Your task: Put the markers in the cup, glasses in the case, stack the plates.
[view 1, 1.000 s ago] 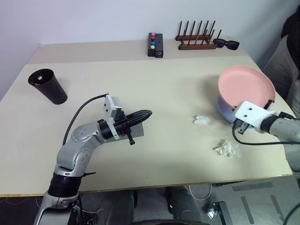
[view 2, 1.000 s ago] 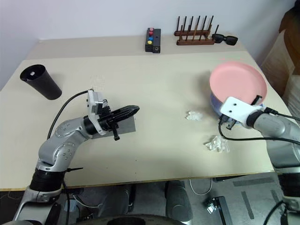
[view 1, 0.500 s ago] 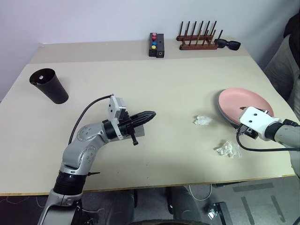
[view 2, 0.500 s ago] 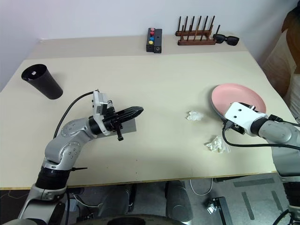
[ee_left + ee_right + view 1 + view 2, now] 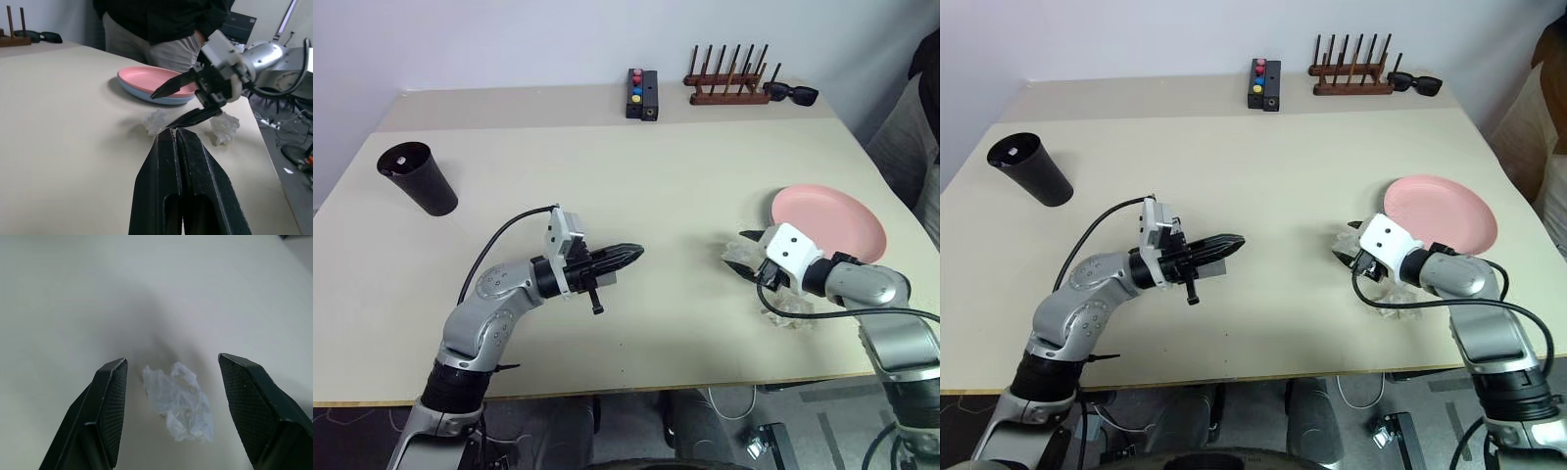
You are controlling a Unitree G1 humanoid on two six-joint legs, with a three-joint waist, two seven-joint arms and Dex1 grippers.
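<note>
No readable writing. Two plates stacked, pink on blue, at the desk's right; one cup far left. Right gripper spread wide over one of two plastic wads; left gripper pinched closed.

The blue plate lay mostly hidden beneath the pink plate. The case sat largely concealed behind the left gripper.
</note>
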